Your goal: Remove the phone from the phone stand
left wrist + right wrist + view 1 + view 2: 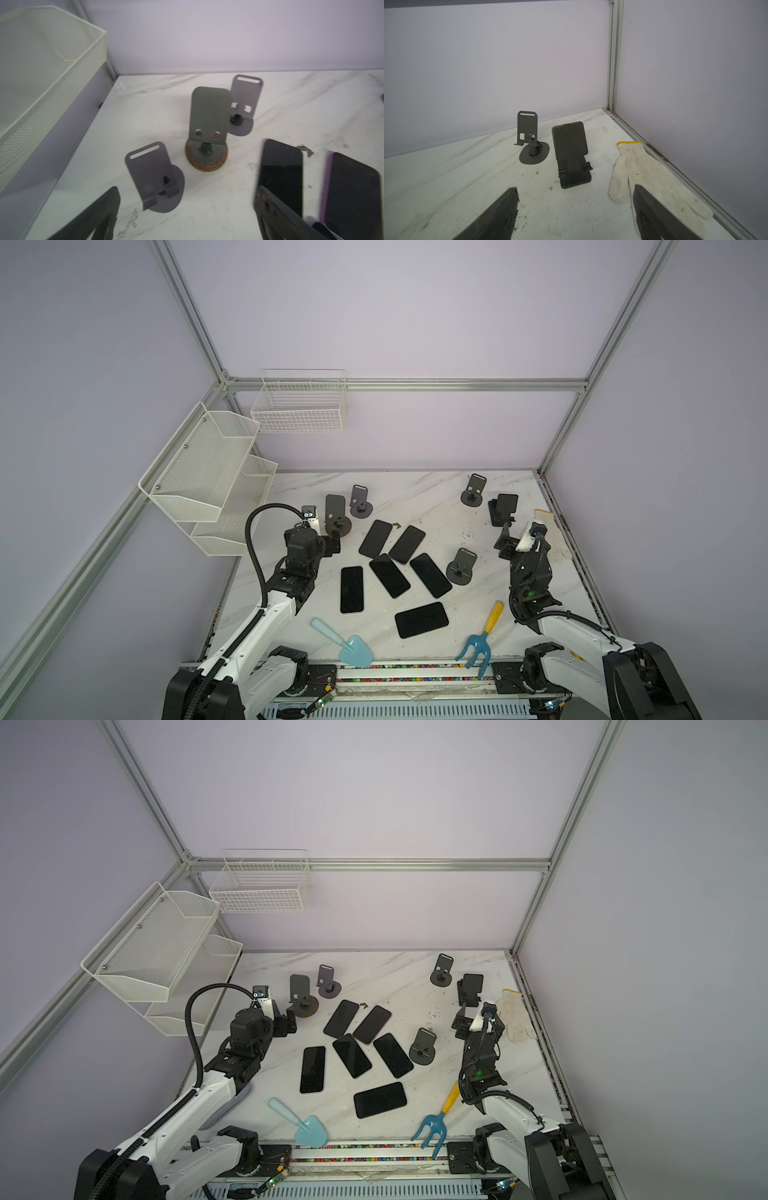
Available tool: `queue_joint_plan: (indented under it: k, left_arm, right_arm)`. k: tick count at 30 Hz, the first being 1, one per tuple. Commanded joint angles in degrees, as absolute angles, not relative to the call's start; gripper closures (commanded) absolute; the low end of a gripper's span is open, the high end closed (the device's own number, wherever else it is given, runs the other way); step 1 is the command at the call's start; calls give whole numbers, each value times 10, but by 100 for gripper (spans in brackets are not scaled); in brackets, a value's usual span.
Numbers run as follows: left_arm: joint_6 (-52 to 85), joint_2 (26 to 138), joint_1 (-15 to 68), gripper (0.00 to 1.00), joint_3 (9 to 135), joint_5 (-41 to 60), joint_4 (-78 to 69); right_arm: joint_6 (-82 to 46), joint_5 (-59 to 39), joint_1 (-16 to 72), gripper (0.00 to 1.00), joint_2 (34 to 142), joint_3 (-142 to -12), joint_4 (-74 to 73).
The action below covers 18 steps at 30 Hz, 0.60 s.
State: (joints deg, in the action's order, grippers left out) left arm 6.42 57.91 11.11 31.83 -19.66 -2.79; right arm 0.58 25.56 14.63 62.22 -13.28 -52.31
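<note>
Six phones (389, 575) lie flat in the middle of the table (415, 497); no phone stand (571, 153) holds one. The left fingers (99, 214) and right fingers (500, 214) are spread wide, holding nothing. The job looks done, I think: back away slowly, bumping no stand. White marbled table, scuffed; pale purple walls (415, 323).

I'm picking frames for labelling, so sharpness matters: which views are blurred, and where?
Left wrist view: motion smear, worst on the dark phone and the nearest grey stand. Right wrist view: the textured stand and the glove are crisp; only the fingers of the right hand look soft. In both top views: sharp, evenly lit, faint shadows.
</note>
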Motion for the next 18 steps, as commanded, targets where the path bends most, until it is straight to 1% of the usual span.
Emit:
queue_joint_plan:
  k: [1,4,6,10,12,14,18]
  left_arm:
    - [41,583,89,0,259,-215,-144]
    - [-26,591,83,0,204,-164,-258]
    - [-46,606,78,0,180,-147,-323]
    - [-40,648,62,1,183,-128,-354]
    - [-38,670,51,0,174,-111,-401]
    - [-28,695,42,1,165,-108,-450]
    - [-11,757,20,0,161,-106,-514]
  right_arm:
    - [74,235,145,3,653,-124,-640]
    - [102,233,145,3,690,-124,-671]
    - [109,233,145,3,715,-127,-688]
    - [104,224,144,3,775,-125,-749]
    - [112,212,142,3,810,-124,-785]
    - [130,162,136,3,832,-125,-811]
    - [120,125,116,3,872,-149,-827]
